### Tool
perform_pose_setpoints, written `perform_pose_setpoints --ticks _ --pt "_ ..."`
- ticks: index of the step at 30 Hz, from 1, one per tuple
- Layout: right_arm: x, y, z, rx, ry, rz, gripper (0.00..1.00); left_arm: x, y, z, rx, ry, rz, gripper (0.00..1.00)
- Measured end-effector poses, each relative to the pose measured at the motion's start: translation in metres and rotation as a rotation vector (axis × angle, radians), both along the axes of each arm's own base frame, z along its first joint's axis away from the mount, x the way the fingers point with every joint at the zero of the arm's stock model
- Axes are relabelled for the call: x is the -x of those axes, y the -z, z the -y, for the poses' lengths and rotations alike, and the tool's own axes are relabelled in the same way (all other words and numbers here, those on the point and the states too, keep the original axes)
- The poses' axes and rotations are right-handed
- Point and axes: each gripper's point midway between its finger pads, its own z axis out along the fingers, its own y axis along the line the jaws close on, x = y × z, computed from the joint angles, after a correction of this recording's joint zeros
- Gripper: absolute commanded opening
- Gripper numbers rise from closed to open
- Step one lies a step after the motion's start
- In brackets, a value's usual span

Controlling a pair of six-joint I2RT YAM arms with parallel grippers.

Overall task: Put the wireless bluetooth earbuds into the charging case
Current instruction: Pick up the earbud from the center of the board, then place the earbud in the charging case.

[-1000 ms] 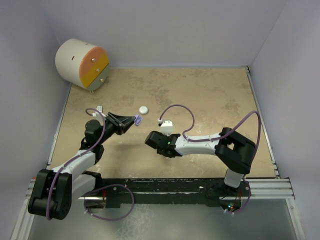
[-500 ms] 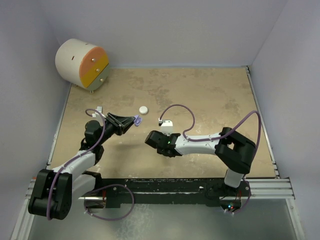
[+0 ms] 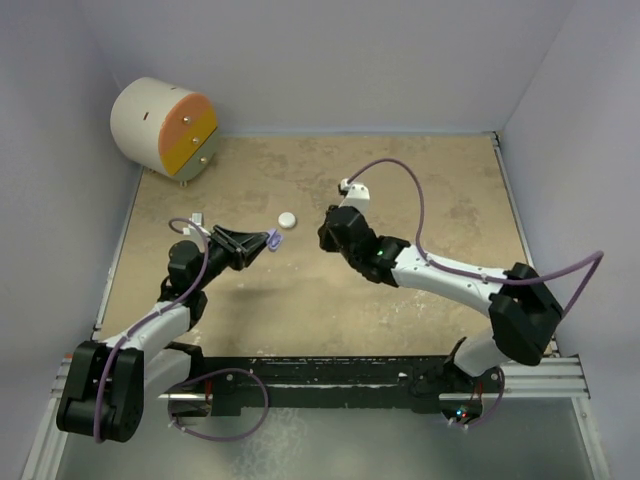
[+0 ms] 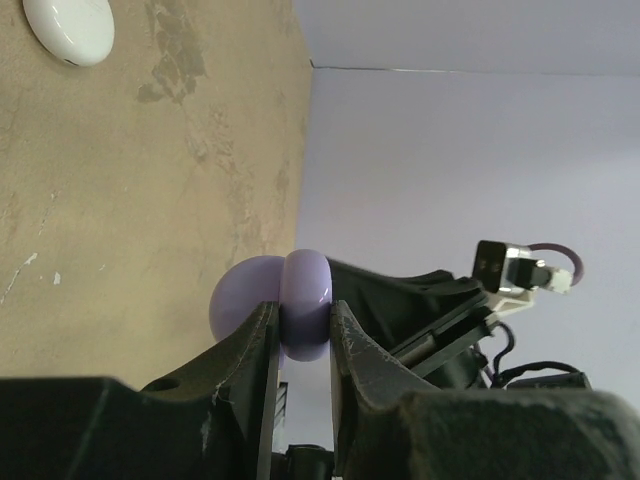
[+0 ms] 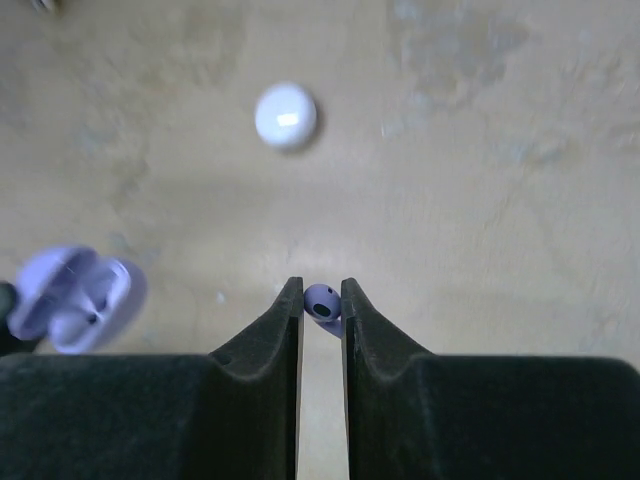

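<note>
My left gripper is shut on the lilac charging case, holding it off the table with its lid hinged open. In the top view that case sits at the left gripper's tips. My right gripper is shut on a lilac earbud, pinched between its fingertips above the table. In the top view the right gripper hangs a short way right of the lilac case. A shut white round case lies on the table between and behind them.
A cream cylinder with orange and yellow drawer fronts lies at the back left corner. Pale walls close the table in on three sides. The right arm shows behind the case in the left wrist view.
The right arm has swung from the table's middle toward the back and up, carrying the lilac earbud nearer the lilac case. The left arm has stayed still.
</note>
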Motion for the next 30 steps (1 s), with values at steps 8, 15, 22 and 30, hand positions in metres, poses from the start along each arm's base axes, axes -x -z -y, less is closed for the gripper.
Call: perform_pose_setpoints --ticks 8,15,22,30 --pt "-0.054 -0.098 0.018 -0.217 0.005 0.35 0.0 -0.011 -0.011 -0.004 0.051 -0.045 -0.003 0.0" --pt "-0.072 -0.132 0.015 -0.366 -0.095 0.562 0.0 -0.029 -0.026 -0.012 0.105 -0.12 0.036 0.0" --pt "-0.068 -0.135 -0.003 -0.526 -0.241 0.659 0.0 -0.046 -0.033 -0.019 0.176 -0.184 0.059 0.0" --pt "-0.067 -0.132 -0.005 -0.637 -0.303 0.664 0.0 -0.052 -0.04 -0.028 0.191 -0.244 0.082 0.0"
